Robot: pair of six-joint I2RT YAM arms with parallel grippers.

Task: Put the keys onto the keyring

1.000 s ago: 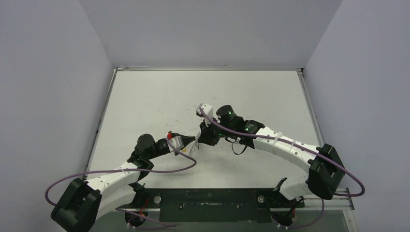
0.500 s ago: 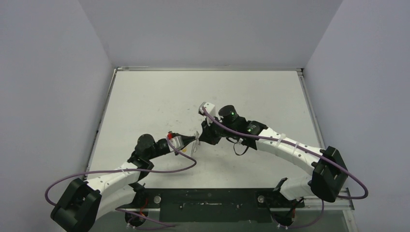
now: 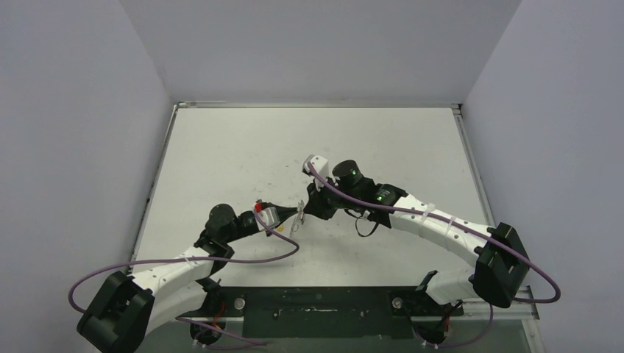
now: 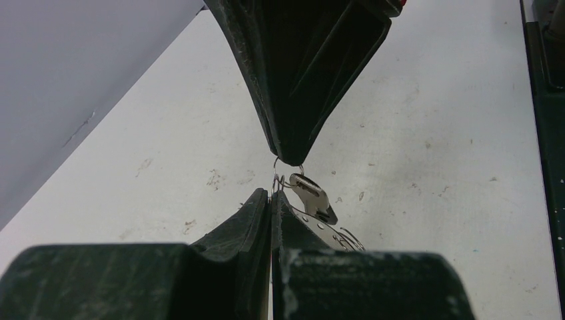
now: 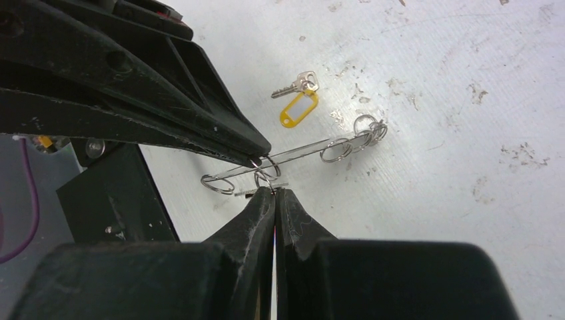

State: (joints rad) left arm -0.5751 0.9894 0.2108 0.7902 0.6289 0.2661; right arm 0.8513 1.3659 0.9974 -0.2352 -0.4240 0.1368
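My left gripper [image 4: 272, 195] and my right gripper [image 5: 274, 191] meet tip to tip above mid-table, both shut. The left gripper [image 5: 257, 156] pinches the keyring [image 5: 313, 148], a long thin flat strip with small rings strung along it, and holds it off the table. The right gripper [image 4: 291, 159] pinches a small ring [image 4: 286, 171], and a silvery, dark-headed key [image 4: 312, 195] hangs from that ring beside the keyring strip [image 4: 346, 239]. A yellow-tagged key [image 5: 298, 109] lies loose on the table below. In the top view its yellow tag shows beside the left gripper's tip.
The white table [image 3: 243, 154] is scuffed and has grey walls on three sides. Purple cables [image 3: 243, 259] loop near the left arm. A dark mounting bar [image 3: 316, 303] runs along the near edge.
My right arm has shifted slightly to the right, and the keyring still shows between the two tips. The left arm has barely moved. Both grippers stay shut.
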